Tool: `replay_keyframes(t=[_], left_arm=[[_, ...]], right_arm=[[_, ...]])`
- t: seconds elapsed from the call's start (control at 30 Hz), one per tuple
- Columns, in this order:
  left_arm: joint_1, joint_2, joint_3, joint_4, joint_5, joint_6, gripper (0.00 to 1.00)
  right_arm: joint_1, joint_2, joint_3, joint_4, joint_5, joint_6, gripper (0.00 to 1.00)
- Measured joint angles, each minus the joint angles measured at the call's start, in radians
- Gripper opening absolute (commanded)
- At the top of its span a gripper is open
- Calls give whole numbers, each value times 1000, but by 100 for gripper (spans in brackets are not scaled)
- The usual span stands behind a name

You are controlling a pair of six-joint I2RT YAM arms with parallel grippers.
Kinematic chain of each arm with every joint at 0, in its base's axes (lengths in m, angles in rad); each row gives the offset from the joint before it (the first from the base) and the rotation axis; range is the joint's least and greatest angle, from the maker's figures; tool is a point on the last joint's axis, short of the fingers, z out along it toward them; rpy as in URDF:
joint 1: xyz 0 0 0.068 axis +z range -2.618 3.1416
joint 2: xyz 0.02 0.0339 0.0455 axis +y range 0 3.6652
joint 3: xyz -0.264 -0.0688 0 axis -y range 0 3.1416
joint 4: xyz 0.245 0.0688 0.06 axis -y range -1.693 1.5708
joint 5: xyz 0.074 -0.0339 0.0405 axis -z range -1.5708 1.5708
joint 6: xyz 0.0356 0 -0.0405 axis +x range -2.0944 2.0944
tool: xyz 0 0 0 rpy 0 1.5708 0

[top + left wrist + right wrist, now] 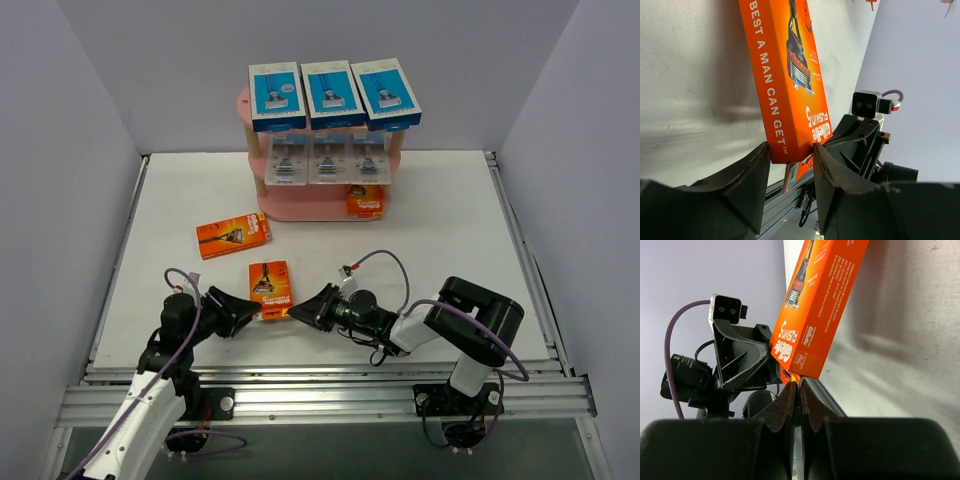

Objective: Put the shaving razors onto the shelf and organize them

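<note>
An orange razor pack (pixel 270 285) (pixel 785 75) (pixel 815 305) sits near the table's front, between both grippers. My left gripper (pixel 252 312) (pixel 790 147) has its fingers pressed against both sides of the pack's near end. My right gripper (pixel 302 308) (pixel 799 385) is shut on the thin card tab at the same end. A second orange pack (pixel 233 234) lies flat to the left. The pink shelf (pixel 300 208) stands at the back. It carries three blue boxes (pixel 332 92) on top, three grey blister packs (pixel 330 158) in the middle and one orange card (pixel 365 200) on the bottom.
Grey walls close in the white table (pixel 450 220) on three sides. A metal rail (pixel 330 392) runs along the near edge by the arm bases. A purple cable (pixel 385 262) loops above the right arm.
</note>
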Motion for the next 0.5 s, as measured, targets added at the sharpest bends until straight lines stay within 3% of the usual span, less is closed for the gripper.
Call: replay_keyframes(t=[0.17,0.37,0.5], left_arm=[[0,-4,0,-3,-8,-3,37],[0,-4,0,-3,-18,-3,5],[0,-3,0,-8,-21,1,2]], right_arm=[[9,4,-2,0,0,-18,0],[18,32,-4,10,0,-29,0],[23,69,-6,32,-5,-27,0]])
